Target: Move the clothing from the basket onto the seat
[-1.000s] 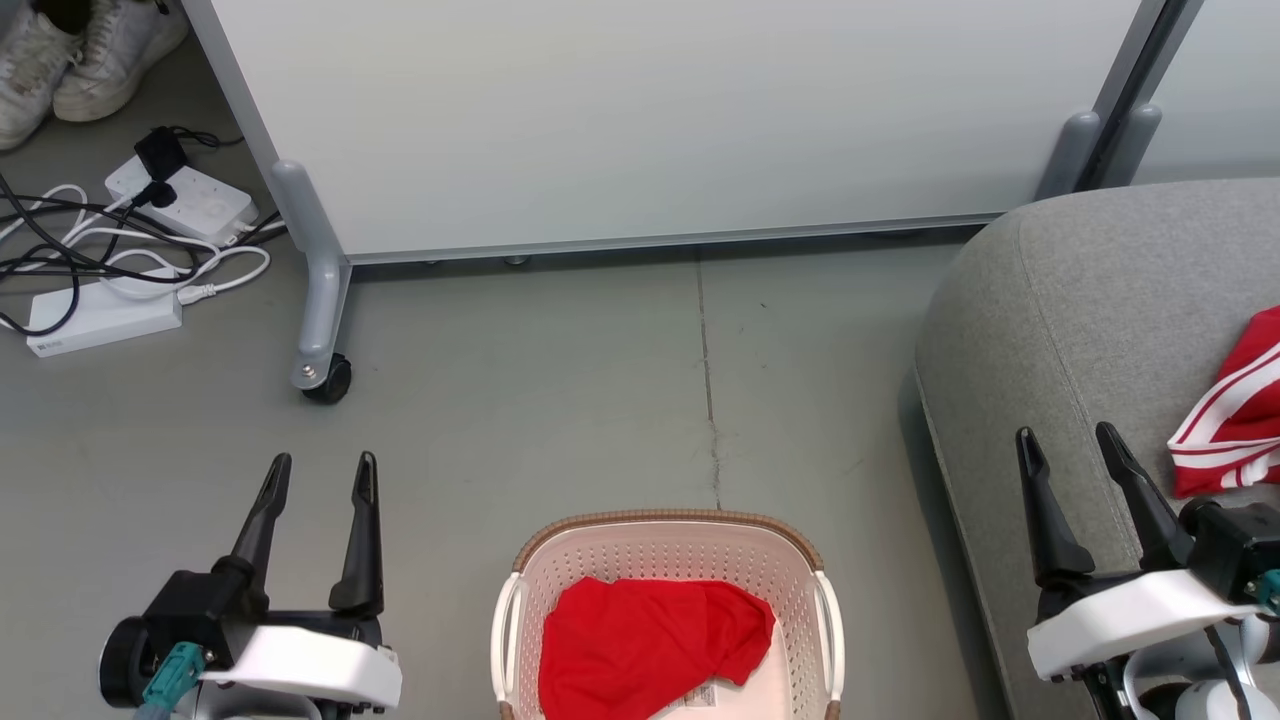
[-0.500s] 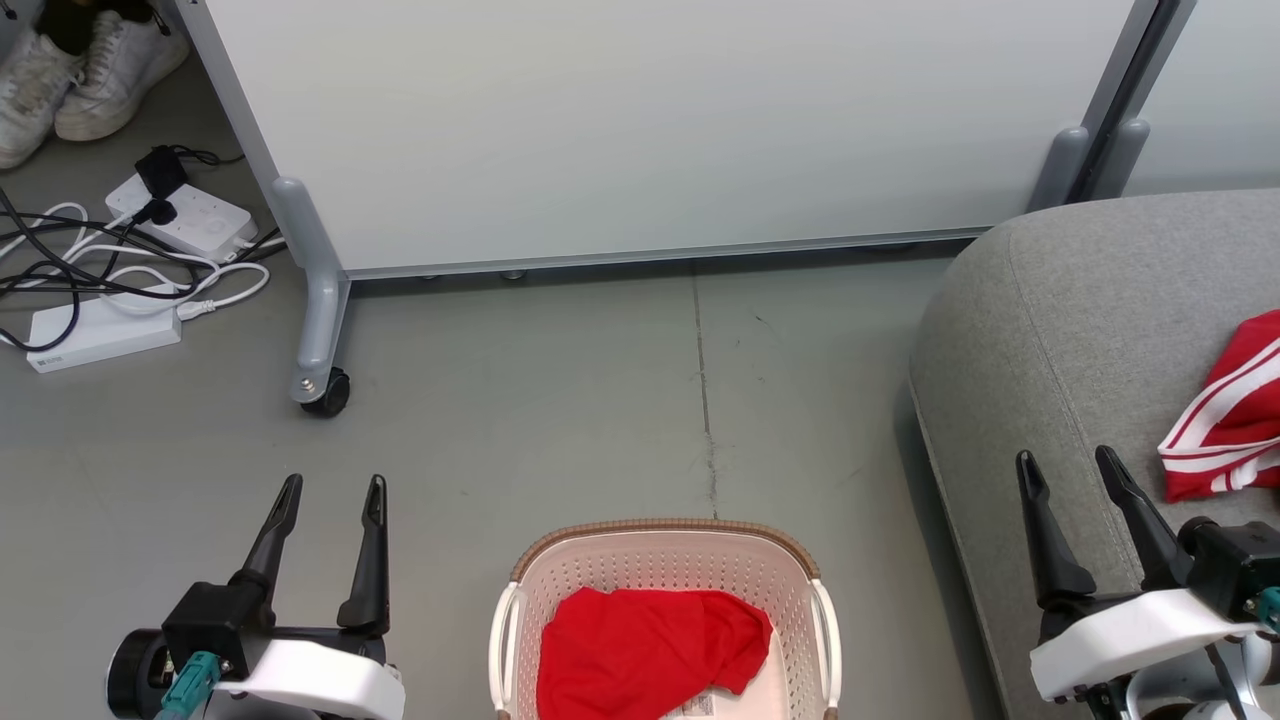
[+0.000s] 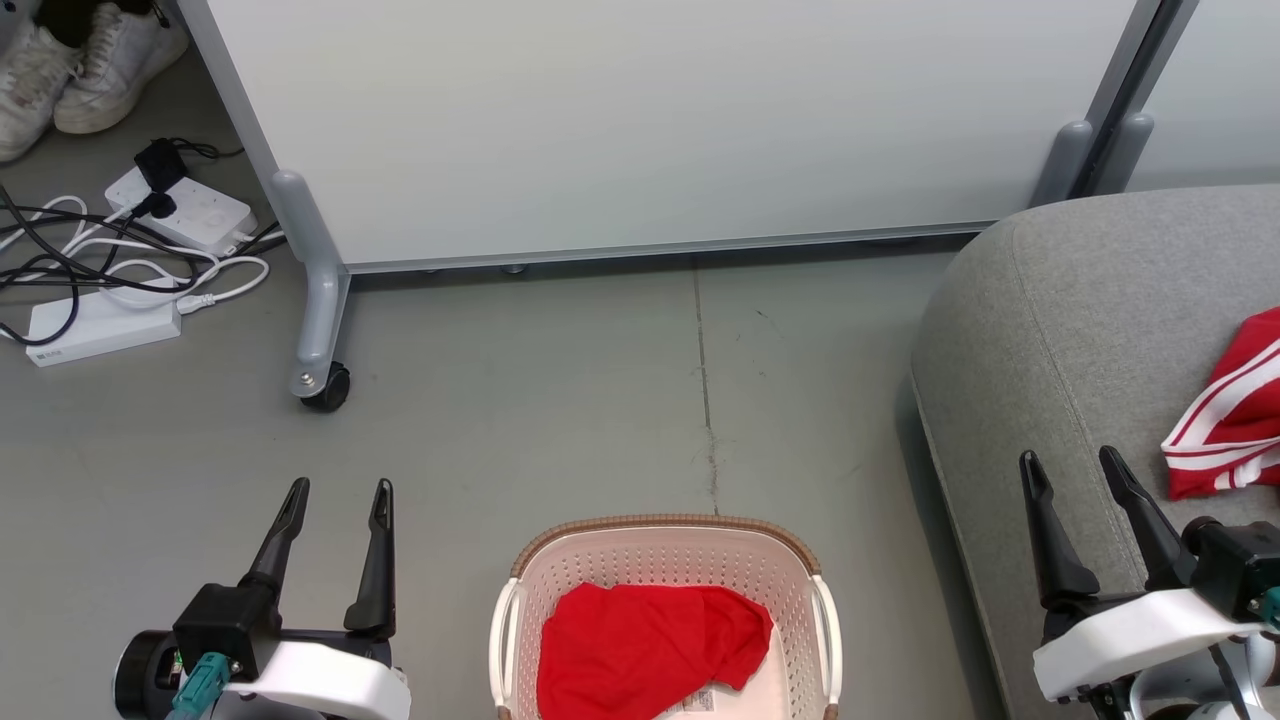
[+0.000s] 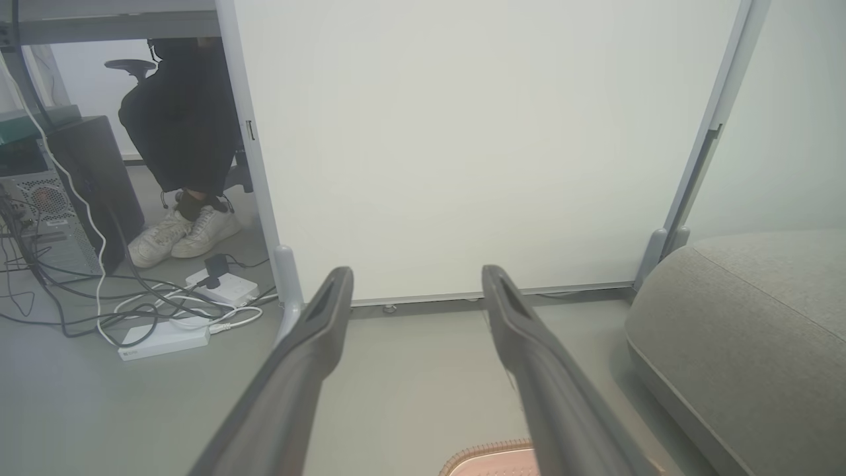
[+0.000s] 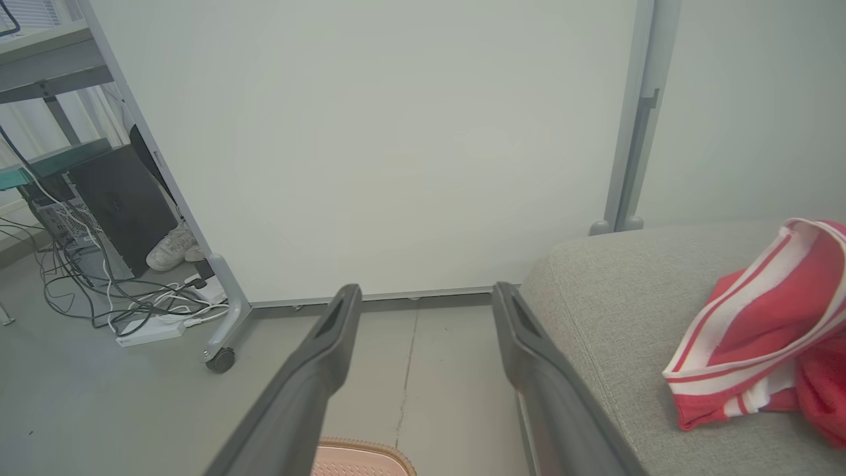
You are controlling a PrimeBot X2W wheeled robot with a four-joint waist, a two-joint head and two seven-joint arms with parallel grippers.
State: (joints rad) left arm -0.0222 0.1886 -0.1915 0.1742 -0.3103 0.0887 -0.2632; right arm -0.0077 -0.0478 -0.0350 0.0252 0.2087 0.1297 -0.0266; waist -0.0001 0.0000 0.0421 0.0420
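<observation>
Head view, layout: the basket point(image 3: 665, 523) stands on the grey floor point(image 3: 560, 400) straight ahead of the robot, between its two arms; the seat point(image 3: 1080, 320) rises just to the basket's right.
Clothing in the basket: a plain red garment point(image 3: 650, 645) lies crumpled on the bottom and covers most of it, with a label sticker peeking out at its near edge.
Clothing on the seat: a red striped garment point(image 3: 1225, 420) sits bunched on the grey upholstery near the picture's right edge, so that piece looks delivered.
Left hand point(image 3: 341, 485): fingers spread wide with nothing between them, held over bare floor left of the basket and apart from it.
Right hand point(image 3: 1068, 456): equally wide and empty, held over the seat's near left edge, close to the striped garment but not touching it.
Why so held: with one hand on either side, the basket mouth stays clear to the head camera, and either arm can reach in.
Progress: roughly halfway, judging by one piece on the seat and one in the basket.
Next move: probably a reach down to pinch a raised fold of the limp red cloth.
Risk: a finger could snag the perforated wall and drag the light basket.
Background: a wheeled partition point(image 3: 650, 120); power strips point(image 3: 100, 320) and a person's white sneakers point(image 3: 60, 70) lie far left, away from the work.
</observation>
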